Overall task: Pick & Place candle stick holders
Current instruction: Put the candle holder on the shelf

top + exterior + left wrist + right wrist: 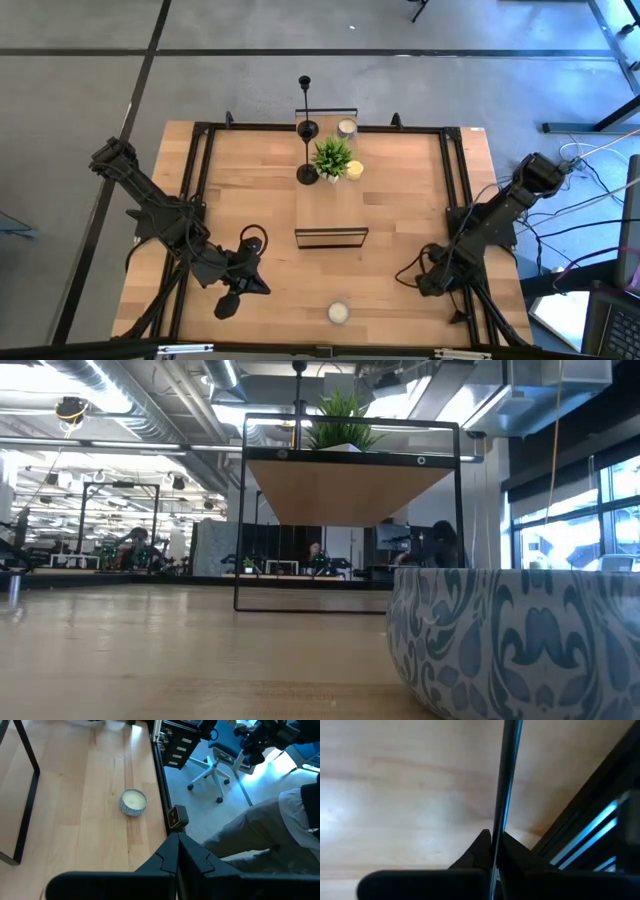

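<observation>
The right gripper (495, 847) sits low at the table's (400, 250) right edge, its fingers pinched on the thin rod of one candle stick holder (507, 775), which runs up between them in the right wrist view. Two more holders (306, 130) stand on the raised wooden shelf (330, 205) at the table's far side, just beside a green plant (332, 155) and two small candles (347, 127). The left gripper (177, 852) hovers above the front left of the table, fingers pressed together on nothing. A patterned candle bowl (339, 312) sits alone at the front edge between the arms. A person's trouser legs (260, 830) show past the table in the left wrist view.
</observation>
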